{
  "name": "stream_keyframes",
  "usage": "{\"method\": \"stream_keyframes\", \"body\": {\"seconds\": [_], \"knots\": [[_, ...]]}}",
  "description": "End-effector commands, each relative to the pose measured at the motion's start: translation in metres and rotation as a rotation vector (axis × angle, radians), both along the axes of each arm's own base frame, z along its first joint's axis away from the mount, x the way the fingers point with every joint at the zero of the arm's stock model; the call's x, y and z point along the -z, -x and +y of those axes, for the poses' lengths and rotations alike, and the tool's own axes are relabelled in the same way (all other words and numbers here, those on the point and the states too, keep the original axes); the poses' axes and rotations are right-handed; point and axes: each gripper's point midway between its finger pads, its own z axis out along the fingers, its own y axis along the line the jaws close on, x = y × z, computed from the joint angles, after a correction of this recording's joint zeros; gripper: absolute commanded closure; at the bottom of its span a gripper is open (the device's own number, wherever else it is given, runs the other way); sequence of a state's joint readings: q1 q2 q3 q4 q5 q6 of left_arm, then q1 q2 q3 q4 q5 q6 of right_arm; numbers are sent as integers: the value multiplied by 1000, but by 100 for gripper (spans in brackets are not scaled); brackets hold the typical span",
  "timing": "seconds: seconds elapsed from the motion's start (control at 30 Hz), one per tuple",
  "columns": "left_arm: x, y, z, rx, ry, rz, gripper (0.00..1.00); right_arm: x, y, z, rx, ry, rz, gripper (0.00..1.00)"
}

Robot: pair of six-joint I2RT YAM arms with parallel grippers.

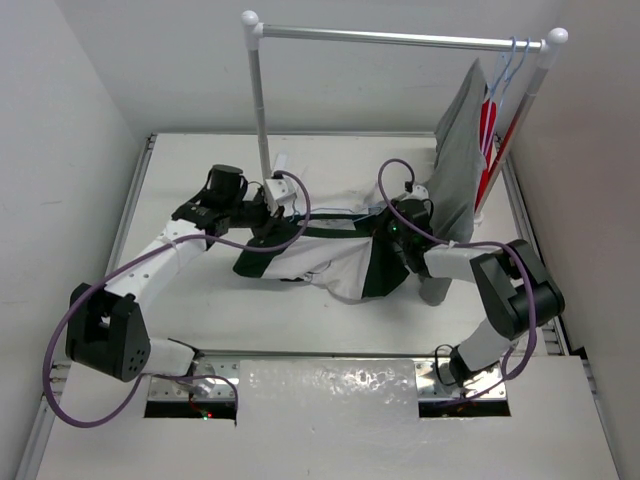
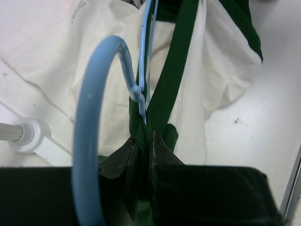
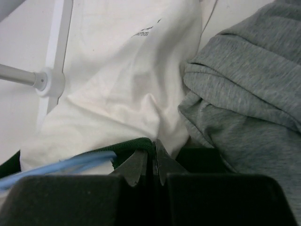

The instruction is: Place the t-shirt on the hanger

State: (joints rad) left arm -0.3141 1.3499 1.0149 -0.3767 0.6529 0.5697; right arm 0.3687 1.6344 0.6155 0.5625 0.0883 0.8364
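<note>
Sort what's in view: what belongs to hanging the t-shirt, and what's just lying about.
Job: t-shirt, pale-blue hanger, left gripper and right gripper, both shut on the t-shirt's green edging.
Bystanders: grey garment, red garment, their hangers, clothes rail.

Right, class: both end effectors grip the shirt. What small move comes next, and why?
Probably the right end effector pulls the green edge of the t-shirt outward along the hanger: it is shut on that edge beside the wire, the left end effector pinning the collar.
</note>
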Motion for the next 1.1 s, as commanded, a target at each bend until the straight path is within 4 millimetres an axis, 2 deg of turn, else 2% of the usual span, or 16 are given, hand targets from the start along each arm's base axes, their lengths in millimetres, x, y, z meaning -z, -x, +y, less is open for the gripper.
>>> {"method": "stream_keyframes", "body": {"seconds": [0.0, 0.07, 0.1, 0.2, 0.33, 0.4, 0.53, 0.6, 0.63, 0.67, 0.77, 0.87, 1.03, 1.07], "knots": [[-4, 7, 25, 43, -111, -105, 100, 8, -9, -73, 202, 229, 31, 100], [0, 6, 31, 30, -149, -116, 100, 4, -8, -87, 243, 229, 25, 100], [7, 7, 37, 32, -189, -120, 100, -6, -9, -89, 250, 222, -2, 100], [17, 17, 43, 82, -239, -118, 100, -20, -10, -95, 249, 274, -35, 100], [9, 19, 50, 98, -236, -125, 100, -29, -11, -112, 236, 444, -22, 100], [10, 17, 53, 86, -254, -132, 100, -37, -14, -113, 171, 524, -51, 100], [10, 9, 50, 60, -241, -133, 100, -44, -17, -98, -13, 676, -82, 100], [6, 5, 44, 49, -203, -142, 100, -46, -13, -90, -77, 832, -87, 100], [4, 5, 40, 52, -184, -149, 100, -46, -11, -75, -129, 883, -101, 100], [1, 5, 35, 52, -152, -142, 100, -48, -9, -78, -143, 972, -102, 100], [-12, 6, 10, 98, -31, -175, 100, -40, -7, -57, -221, 928, -112, 100], [-11, 7, -10, 113, 3, -192, 100, -36, -4, -42, -280, 860, -135, 100], [13, 13, -22, 171, 13, -144, 100, -30, 2, -32, -316, 798, -138, 100], [18, 12, -25, 177, 21, -135, 95, -28, 2, -31, -321, 796, -136, 100]]}}
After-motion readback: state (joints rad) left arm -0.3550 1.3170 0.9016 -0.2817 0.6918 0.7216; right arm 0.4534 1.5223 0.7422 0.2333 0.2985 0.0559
